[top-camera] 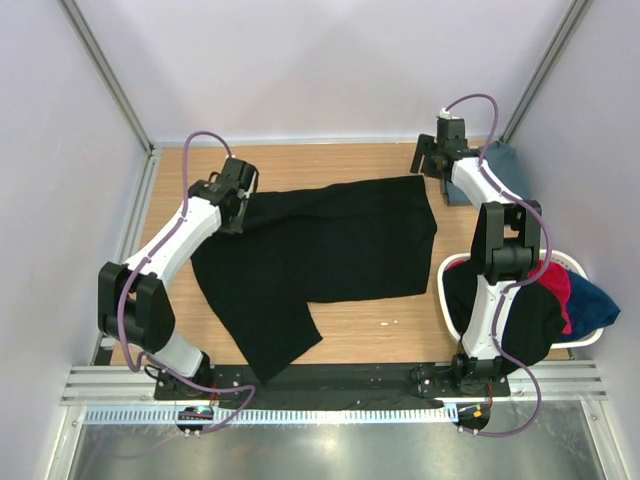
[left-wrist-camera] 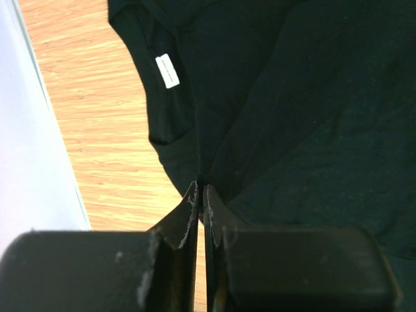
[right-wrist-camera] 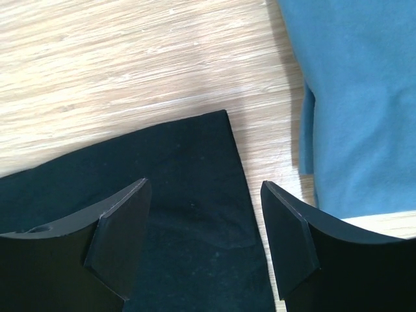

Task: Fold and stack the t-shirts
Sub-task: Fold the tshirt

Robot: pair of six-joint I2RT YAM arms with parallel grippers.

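A corner of the black t-shirt (top-camera: 340, 240) lies directly beneath the wide-open right gripper (right-wrist-camera: 205, 185), while the left gripper (left-wrist-camera: 200, 195) pinches its collar end.

Print on neck label (left-wrist-camera: 167, 70), ahead-left of left gripper (left-wrist-camera: 200, 190): too small to read. Black t-shirt (left-wrist-camera: 292, 117) beyond those pinched fingertips: cropped by top and right edges. Below right gripper (right-wrist-camera: 205, 185), same shirt's corner lost past bottom and left edges. Slate-blue t-shirt (right-wrist-camera: 357, 97) right of it: cropped top and right. From above, basket (top-camera: 592, 338) far behind right gripper, partly hidden by the arm. Count of piled shirts (top-camera: 565, 290) inside: cannot tell.
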